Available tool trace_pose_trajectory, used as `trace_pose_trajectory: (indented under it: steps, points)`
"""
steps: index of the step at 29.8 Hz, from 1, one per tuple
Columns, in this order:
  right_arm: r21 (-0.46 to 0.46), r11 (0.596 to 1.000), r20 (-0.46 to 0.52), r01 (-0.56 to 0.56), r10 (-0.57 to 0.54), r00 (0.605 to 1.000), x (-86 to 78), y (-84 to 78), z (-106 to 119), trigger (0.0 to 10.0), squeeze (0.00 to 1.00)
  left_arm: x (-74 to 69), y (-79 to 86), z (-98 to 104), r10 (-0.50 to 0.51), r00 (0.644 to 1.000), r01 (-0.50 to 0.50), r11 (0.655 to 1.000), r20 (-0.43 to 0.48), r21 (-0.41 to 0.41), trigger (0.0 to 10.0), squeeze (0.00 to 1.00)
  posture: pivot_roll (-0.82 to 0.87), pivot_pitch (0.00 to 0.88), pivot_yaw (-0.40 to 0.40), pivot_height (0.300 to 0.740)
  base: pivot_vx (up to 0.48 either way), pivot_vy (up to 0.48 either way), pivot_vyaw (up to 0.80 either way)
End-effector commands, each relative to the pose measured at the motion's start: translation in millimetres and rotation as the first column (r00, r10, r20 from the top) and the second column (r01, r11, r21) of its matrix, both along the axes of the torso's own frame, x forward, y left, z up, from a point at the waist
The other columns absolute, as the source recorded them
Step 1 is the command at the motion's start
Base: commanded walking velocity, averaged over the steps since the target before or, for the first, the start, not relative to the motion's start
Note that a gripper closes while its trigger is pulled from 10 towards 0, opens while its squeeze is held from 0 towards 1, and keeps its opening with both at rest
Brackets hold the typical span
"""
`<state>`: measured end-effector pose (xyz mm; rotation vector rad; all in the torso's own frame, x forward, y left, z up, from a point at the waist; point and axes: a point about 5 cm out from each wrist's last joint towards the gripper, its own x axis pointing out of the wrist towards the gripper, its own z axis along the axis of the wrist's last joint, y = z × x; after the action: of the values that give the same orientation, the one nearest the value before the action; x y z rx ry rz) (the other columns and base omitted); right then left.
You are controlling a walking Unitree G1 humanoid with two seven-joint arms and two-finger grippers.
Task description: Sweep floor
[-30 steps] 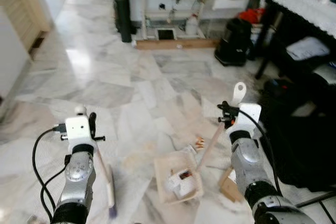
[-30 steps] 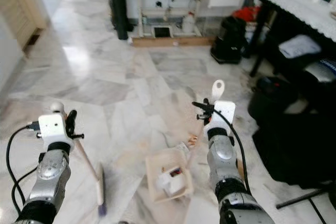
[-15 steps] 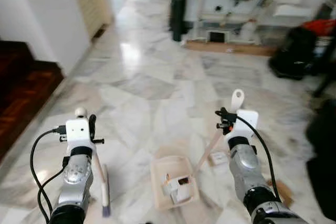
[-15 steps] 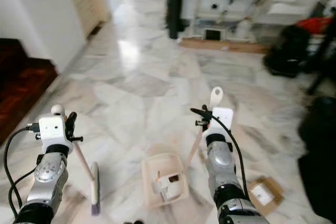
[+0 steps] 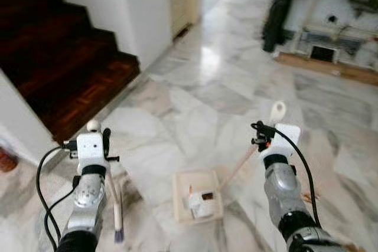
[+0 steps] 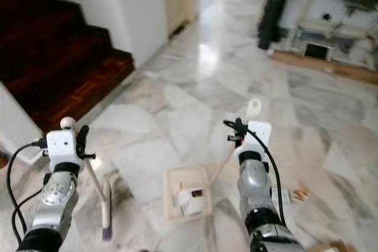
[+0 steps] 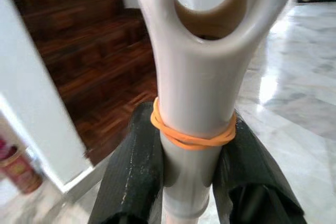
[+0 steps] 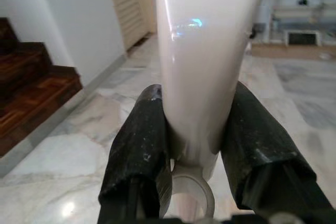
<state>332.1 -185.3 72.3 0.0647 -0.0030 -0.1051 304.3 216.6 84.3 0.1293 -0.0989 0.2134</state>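
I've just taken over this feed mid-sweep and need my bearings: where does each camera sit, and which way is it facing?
Left and right eye views: on the head, facing forward and down at marble floor, stairs and dustpan; both arms show.
Left wrist view: along the left gripper, shut on the broom handle, toward the stairs.
Right wrist view: along the right gripper, shut on the dustpan handle.
Shared: the stairs.

Dustpan (image 5: 196, 193) right of broom (image 5: 116, 216)
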Motion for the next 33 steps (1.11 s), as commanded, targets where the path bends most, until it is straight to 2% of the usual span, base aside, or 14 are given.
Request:
trace_pose_trajectory:
  steps: [1,10,16,25,33]
  points:
    - [-0.008,1.000,0.056,-0.010,0.010,0.998,5.4,2.9,12,10.0,0.00,0.4,4.2,8,0.018,0.999,-0.018,1.000,0.045,0.003,10.0,0.00,0.07,0.000,-0.014,0.740,0.000,0.000,0.80]
    - [-0.023,1.000,0.046,-0.001,0.002,0.999,2.1,-6.8,9,10.0,0.00,-6.5,4.1,4,0.039,0.998,-0.039,0.999,0.043,-0.004,10.0,0.00,0.08,0.000,-0.026,0.740,0.000,0.000,0.80]
    - [-0.033,0.999,0.026,0.015,-0.014,1.000,-1.4,-13.5,5,10.0,0.00,-10.1,0.0,1,0.019,0.999,-0.019,1.000,0.028,0.002,10.0,0.00,0.10,0.000,-0.020,0.740,0.000,0.000,0.80]
    - [-0.018,1.000,0.038,-0.013,0.014,0.999,1.9,-1.1,8,10.0,0.00,-11.2,4.5,-3,0.038,0.999,-0.038,0.999,0.006,0.003,10.0,0.00,0.06,0.000,-0.014,0.740,0.000,0.000,0.80]
    - [-0.001,1.000,0.034,0.010,-0.010,0.999,-1.4,-4.1,4,10.0,0.00,-4.5,2.2,2,0.024,1.000,-0.024,1.000,0.010,0.006,10.0,0.00,0.05,0.000,0.005,0.740,0.000,0.000,0.80]
